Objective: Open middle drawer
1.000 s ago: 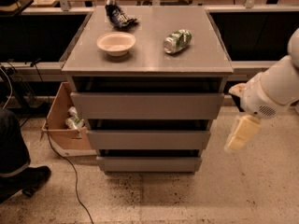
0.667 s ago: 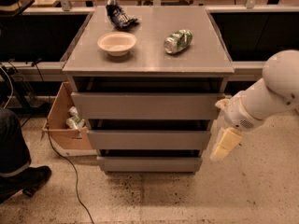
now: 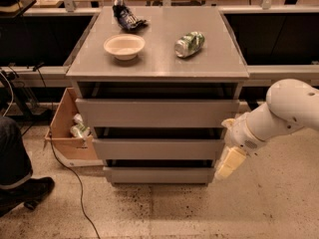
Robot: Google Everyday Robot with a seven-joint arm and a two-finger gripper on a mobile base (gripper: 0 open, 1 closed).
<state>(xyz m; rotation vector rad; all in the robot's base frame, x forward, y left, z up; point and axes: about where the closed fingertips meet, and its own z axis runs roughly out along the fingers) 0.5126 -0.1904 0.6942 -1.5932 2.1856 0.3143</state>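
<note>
Hanging at the right end of the middle drawer (image 3: 158, 148), cream claw (image 3: 230, 163), wide open, contact unclear

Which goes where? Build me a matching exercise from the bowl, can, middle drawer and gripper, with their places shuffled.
1. bowl
2. can
3. middle drawer
4. gripper

A. low, beside the right edge of the cabinet
B. cabinet top, right side, lying on its side
C. second front from the top
D. cabinet top, left side, upright

Pairs: 1-D, 2-B, 3-C, 4-A.
</note>
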